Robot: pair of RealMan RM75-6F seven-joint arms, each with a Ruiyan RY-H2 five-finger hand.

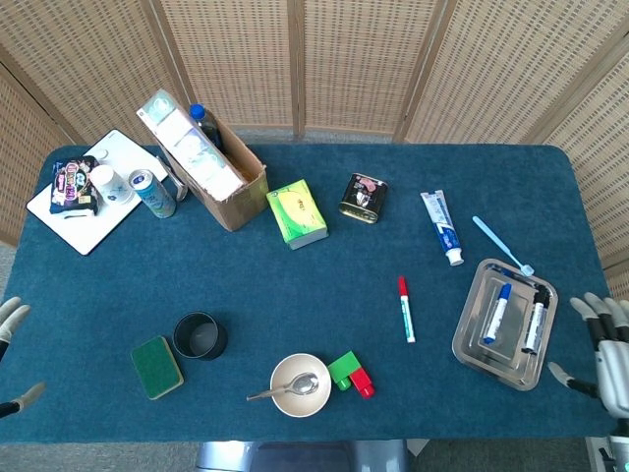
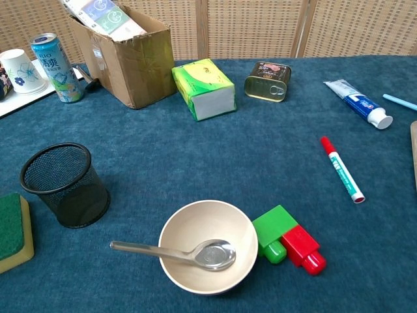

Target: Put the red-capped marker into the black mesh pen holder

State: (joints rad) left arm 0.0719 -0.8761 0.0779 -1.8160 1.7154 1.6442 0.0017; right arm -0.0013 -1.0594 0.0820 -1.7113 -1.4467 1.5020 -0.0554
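Both hands, left hand [image 1: 12, 324] and right hand [image 1: 604, 344], spread and holding nothing; marker [image 1: 405, 309] label unreadable.
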